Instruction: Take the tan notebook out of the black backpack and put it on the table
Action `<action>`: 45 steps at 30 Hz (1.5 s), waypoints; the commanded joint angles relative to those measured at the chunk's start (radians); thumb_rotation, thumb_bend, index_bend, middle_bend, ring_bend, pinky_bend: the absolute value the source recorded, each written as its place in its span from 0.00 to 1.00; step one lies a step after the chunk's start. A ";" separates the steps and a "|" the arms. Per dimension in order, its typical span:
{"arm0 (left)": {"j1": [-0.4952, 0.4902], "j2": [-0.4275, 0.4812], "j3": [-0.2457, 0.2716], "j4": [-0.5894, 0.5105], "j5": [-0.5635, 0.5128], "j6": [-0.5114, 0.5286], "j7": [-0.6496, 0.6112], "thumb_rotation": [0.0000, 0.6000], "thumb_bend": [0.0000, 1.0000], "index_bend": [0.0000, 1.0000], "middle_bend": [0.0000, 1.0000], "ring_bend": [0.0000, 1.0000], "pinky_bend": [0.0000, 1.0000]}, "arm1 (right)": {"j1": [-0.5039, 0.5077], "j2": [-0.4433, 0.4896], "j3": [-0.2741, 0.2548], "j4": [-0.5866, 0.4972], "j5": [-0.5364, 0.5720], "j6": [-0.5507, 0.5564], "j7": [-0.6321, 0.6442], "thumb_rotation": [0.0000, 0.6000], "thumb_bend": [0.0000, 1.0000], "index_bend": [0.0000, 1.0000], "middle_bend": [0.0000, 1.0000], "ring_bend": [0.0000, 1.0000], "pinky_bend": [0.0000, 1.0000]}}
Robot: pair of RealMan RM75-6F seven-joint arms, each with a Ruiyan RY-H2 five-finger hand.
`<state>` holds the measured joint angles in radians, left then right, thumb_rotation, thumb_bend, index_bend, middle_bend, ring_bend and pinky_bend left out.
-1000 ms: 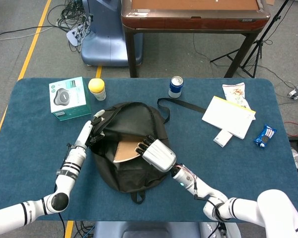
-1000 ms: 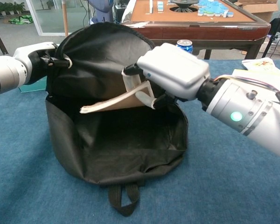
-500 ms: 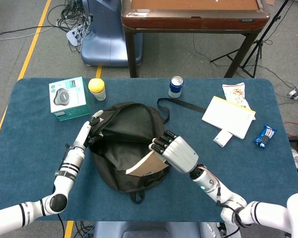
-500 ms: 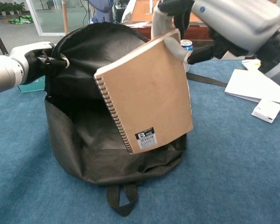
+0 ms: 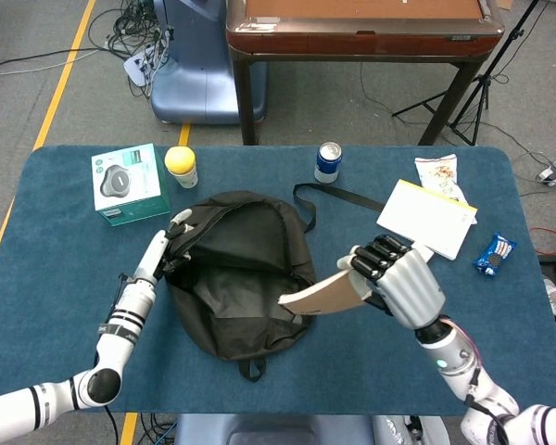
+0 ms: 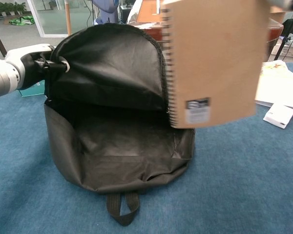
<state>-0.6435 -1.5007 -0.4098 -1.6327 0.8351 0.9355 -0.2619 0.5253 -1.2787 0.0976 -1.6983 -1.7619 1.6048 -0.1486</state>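
Blue table [image 5: 65,278]: backpack [image 5: 241,278], can [image 5: 327,161], box [image 5: 128,184], white booklet [image 5: 426,218]

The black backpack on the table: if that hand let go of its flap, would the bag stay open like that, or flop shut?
Probably flop. The black backpack looks like thin, soft cloth: its walls sag and wrinkle, and the flap stands only where the left hand holds it. It looks empty now, so it is likely light and might slide on the blue table if pushed.
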 commanded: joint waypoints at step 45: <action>0.033 0.017 0.040 -0.007 0.108 0.005 -0.046 1.00 0.78 0.33 0.04 0.00 0.05 | 0.031 -0.055 0.123 0.245 0.509 -0.478 0.076 1.00 0.56 0.00 0.00 0.00 0.13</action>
<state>-0.6108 -1.4839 -0.3707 -1.6385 0.9407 0.9405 -0.3060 0.5506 -1.3311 0.2141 -1.4591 -1.2600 1.1322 -0.0643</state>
